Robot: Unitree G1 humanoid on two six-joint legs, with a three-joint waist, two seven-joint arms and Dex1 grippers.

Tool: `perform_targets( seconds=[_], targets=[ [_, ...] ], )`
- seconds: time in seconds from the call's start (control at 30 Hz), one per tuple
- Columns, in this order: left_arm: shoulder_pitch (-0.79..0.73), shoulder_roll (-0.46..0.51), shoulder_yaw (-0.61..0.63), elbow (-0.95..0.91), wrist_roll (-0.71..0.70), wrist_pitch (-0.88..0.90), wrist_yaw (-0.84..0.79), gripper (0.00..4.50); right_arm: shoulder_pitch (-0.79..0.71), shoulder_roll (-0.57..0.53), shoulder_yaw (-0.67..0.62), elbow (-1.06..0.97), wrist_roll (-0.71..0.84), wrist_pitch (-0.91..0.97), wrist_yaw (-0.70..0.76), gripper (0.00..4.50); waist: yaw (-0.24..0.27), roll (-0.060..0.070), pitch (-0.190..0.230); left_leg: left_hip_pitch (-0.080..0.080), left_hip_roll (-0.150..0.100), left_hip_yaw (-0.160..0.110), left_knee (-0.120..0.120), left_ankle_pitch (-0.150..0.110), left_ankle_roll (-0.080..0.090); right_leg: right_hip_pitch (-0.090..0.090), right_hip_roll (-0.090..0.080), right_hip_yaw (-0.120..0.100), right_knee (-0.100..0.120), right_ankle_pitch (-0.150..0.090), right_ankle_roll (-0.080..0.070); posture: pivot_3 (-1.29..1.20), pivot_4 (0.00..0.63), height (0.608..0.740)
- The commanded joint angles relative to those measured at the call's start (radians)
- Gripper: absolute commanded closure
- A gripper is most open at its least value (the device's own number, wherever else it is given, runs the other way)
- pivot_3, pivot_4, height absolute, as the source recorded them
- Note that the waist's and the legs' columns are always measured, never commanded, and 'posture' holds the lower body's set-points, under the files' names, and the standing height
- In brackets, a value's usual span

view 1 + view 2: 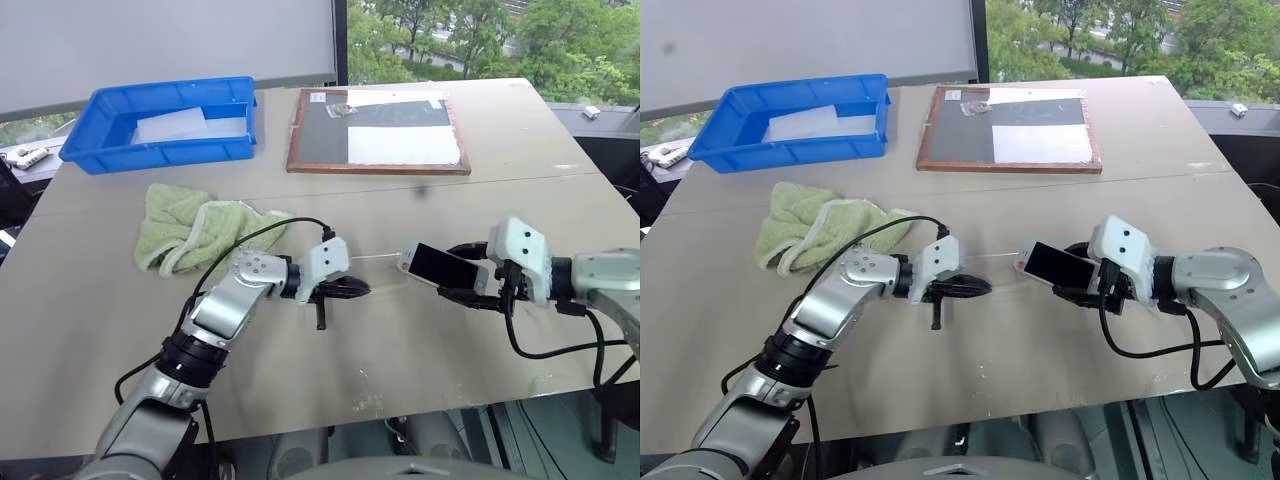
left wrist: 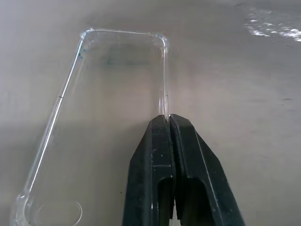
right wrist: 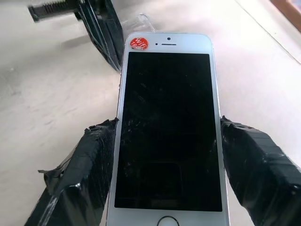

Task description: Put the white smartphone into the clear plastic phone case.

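Between your two arms, over the bare middle of the worktop [image 1: 420, 350], the two parts face each other with a short gap. Your right gripper [image 3: 167, 155] has its jaws clamped across the long edges of the white smartphone [image 1: 440, 266], screen up, its top end with the red sticker [image 3: 138, 43] pointing toward your left arm. Your left gripper [image 2: 169, 123] has its jaws pressed together on one thin side wall of the clear plastic phone case [image 2: 113, 94], which juts out beyond the tips.

That pinch is your weak point. You hold the case by a single edge, so any push from the phone is likely to swing or flex the shell about the jaws instead of seating it. If the wall slips out, the case drops to the worktop and you must regrasp something nearly invisible.

Watch the angle too. From the head views you cannot tell which way the case's open face is turned; if it faces away from the phone, the phone will only slide along its back.

Mind your right jaws as well: they cover the very edges that must enter the case, so its lip may catch on them before the phone is home. Come in slowly, top corner first.
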Motion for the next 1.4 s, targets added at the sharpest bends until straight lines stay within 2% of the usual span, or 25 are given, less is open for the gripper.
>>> perform_targets(
  seconds=[0.03,0.13,0.37,0.5,0.67,1.0,1.4],
  targets=[
    [0.003,-0.003,0.012,-0.014,0.008,0.0,0.024,4.5,-0.057,-0.006,0.03,0.03,-0.02,-0.052,0.036,1.5,0.0,0.0,0.0,0.0,0.0,0.0,0.0,0.0,0.0,0.0,0.0,0.0,0.0,0.0,0.0,0.0,0.15,0.74],
    [0.026,0.007,0.035,-0.045,-0.021,0.008,0.015,3.71,-0.102,-0.002,0.069,0.08,-0.044,-0.08,0.062,1.5,0.0,0.0,0.0,0.0,0.0,0.0,0.0,0.0,0.0,0.0,0.0,0.0,0.001,0.0,0.0,0.0,0.15,0.74],
    [0.175,0.032,0.237,-0.227,-0.165,0.045,0.068,0.38,-0.218,0.034,0.174,0.19,-0.11,-0.143,0.12,1.5,-0.005,0.0,0.0,0.0,0.001,0.001,0.0,0.0,0.0,-0.002,0.0,0.001,0.002,0.002,-0.003,0.0,0.15,0.74],
    [0.285,0.076,0.39,-0.343,-0.315,0.134,0.07,0.29,-0.313,0.09,0.255,0.248,-0.161,-0.161,0.145,1.5,-0.002,0.0,0.001,0.0,0.001,0.0,0.0,0.0,0.0,-0.003,0.0,0.001,0.004,0.002,-0.004,0.0,0.15,0.74],
    [0.406,0.138,0.519,-0.326,-0.368,0.111,0.056,0.29,-0.419,0.159,0.379,0.342,-0.269,-0.214,0.179,1.5,-0.004,0.0,0.001,0.001,0.001,0.001,0.0,0.0,0.0,-0.003,0.0,0.001,0.005,0.001,-0.004,0.0,0.15,0.74],
    [0.526,0.18,0.571,-0.295,-0.343,-0.061,-0.007,0.29,-0.492,0.245,0.483,0.492,-0.404,-0.322,0.228,1.51,-0.002,0.0,0.001,0.001,0.0,0.001,0.0,0.0,-0.001,-0.003,-0.001,0.001,0.004,0.001,-0.005,0.0,0.15,0.74],
    [0.589,0.205,0.595,-0.279,-0.376,-0.146,-0.075,0.29,-0.601,0.328,0.512,0.69,-0.487,-0.428,0.319,1.52,-0.004,0.001,0.001,0.002,0.001,0.001,0.0,0.0,-0.001,-0.003,0.0,0.001,0.006,0.0,-0.007,0.0,0.15,0.74]
  ],
)
